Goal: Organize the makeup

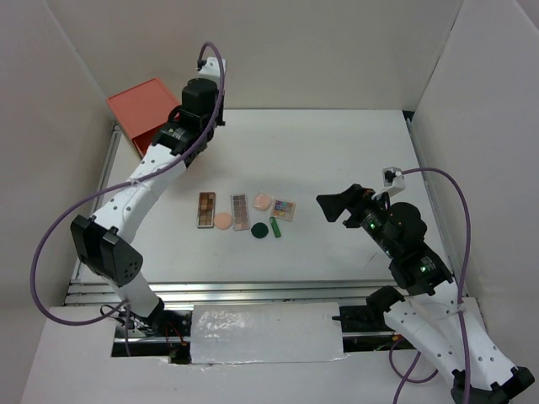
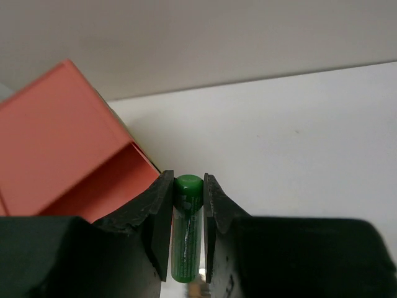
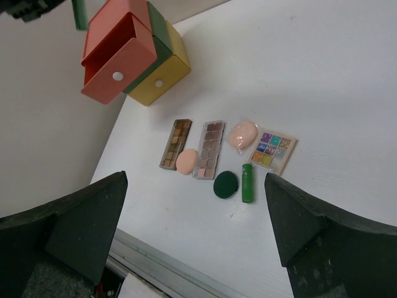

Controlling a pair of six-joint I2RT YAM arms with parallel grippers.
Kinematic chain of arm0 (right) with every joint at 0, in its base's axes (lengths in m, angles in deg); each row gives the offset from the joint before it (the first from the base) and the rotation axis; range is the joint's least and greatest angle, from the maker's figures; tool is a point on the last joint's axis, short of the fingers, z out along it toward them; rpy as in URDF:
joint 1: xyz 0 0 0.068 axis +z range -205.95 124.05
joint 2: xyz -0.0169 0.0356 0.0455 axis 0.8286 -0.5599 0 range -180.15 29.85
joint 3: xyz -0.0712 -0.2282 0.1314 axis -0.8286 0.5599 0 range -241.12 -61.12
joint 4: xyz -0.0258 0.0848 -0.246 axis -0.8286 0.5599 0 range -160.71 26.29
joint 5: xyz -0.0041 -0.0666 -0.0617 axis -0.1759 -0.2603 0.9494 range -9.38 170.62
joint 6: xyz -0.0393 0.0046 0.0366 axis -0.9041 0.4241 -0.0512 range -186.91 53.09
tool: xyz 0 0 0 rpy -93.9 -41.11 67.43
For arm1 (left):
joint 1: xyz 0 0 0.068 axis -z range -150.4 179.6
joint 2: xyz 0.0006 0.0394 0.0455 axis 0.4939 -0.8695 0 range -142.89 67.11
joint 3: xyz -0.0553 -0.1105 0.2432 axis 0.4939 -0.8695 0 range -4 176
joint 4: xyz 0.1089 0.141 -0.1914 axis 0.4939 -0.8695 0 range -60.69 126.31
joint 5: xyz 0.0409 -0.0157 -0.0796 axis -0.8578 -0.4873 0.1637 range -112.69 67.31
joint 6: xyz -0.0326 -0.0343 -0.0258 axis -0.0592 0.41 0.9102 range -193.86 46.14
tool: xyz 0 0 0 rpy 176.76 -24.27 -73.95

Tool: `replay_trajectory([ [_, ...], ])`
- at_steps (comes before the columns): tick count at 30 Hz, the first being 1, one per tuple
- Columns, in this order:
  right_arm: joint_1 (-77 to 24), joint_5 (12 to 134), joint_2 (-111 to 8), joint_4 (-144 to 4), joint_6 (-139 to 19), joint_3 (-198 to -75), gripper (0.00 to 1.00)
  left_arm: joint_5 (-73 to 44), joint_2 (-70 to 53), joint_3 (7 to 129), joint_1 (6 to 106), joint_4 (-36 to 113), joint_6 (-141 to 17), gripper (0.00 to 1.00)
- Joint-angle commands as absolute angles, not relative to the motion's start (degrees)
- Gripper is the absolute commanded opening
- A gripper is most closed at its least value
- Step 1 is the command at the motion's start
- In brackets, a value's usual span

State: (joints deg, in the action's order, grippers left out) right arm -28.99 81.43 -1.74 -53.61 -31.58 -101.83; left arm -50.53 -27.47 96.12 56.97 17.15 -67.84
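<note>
Though hidden overhead, gripped tube (image 2: 187, 230) (green)

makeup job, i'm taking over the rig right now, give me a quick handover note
Left gripper: shut on a green tube, by the open red drawer of the drawer chest.
Right gripper: open, holding nothing, hovering right of the makeup row.
On the table: left brown palette, right brown palette, peach disc between them, pink disc, multicolour palette, dark-green disc, second green tube.
Done: one tube lifted. Left: probably drop it in the drawer, then put away the other seven.
</note>
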Motion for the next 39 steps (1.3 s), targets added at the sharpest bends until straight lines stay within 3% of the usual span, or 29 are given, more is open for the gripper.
replay_trajectory([
  [1, -29.23, 78.86, -2.14, -57.26, -31.40, -103.14, 1.00, -48.97, -30.36, 99.71, 53.79, 23.02, -82.02, 0.00],
  [13, -29.32, 78.06, -1.53, -57.71, -31.23, -101.55, 1.00, -51.26, -28.95, 86.81, 46.75, 44.04, -90.30, 0.00],
  [21, -29.23, 78.07, -2.31, -57.44, -31.49, -101.73, 1.00, -53.72, -27.11, 78.10, 42.09, 48.70, -87.23, 0.13],
  [23, -29.32, 78.15, -2.40, -57.44, -31.49, -101.47, 1.00, -53.36, -27.02, 78.36, 41.55, 47.21, -86.52, 0.28],
  [24, -29.32, 78.59, -2.40, -57.61, -31.32, -101.47, 1.00, -54.41, -26.50, 77.66, 41.64, 47.64, -86.52, 0.44],
  [25, -29.23, 78.77, -2.49, -57.53, -31.31, -101.47, 1.00, -54.24, -26.06, 77.39, 41.64, 47.73, -86.43, 0.68],
  [28, -29.32, 78.86, -2.93, -57.53, -31.40, -102.16, 1.00, -53.81, -24.12, 78.61, 41.64, 46.95, -84.24, 0.96],
  [35, -29.23, 80.53, -2.23, -56.47, -32.02, -102.43, 1.00, -53.01, -23.33, 93.18, 44.00, 31.59, -76.34, 0.99],
  [39, -29.23, 82.90, -3.46, -57.26, -31.84, -102.78, 1.00, -55.02, -25.08, 101.29, 53.58, 13.41, -56.07, 0.99],
])
